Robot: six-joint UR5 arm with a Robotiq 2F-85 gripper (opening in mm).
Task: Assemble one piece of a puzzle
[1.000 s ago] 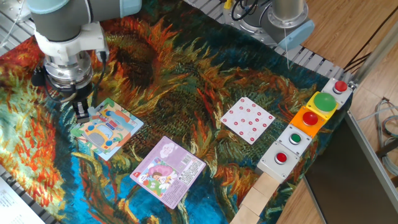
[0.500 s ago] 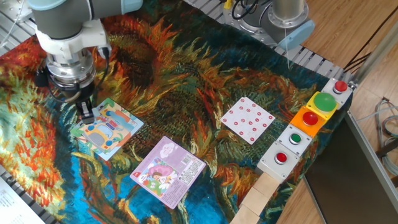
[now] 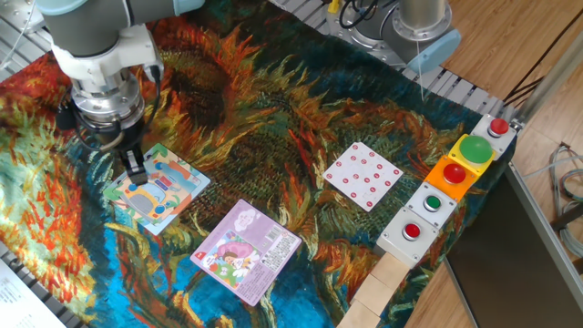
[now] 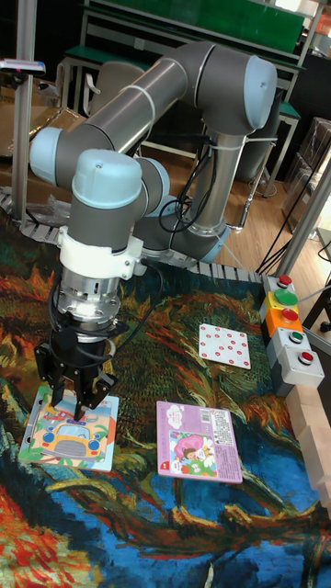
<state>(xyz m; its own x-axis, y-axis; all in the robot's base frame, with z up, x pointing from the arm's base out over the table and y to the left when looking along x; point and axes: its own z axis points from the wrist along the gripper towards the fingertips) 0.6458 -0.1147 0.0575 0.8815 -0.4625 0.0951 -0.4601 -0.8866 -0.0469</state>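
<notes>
The UR5 arm [image 4: 156, 92] fills the upper half of the tall fixed view: thick grey tubular links joined by rounded joints with pale blue end caps. Below its last joint sits a white collar, then a ribbed silver metal wrist ring. Black cables loop beside the links and wrist. The gripper [image 4: 83, 411] at centre left is black, with two slim fingers.

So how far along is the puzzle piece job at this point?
Mid-placement, it seems. The gripper is down over the upper part of the puzzle, fingers close together; whether a piece sits between them can't be made out. Seating the piece, letting go and lifting away look left to do. The purple puzzle and dotted card lie apart from it.
</notes>
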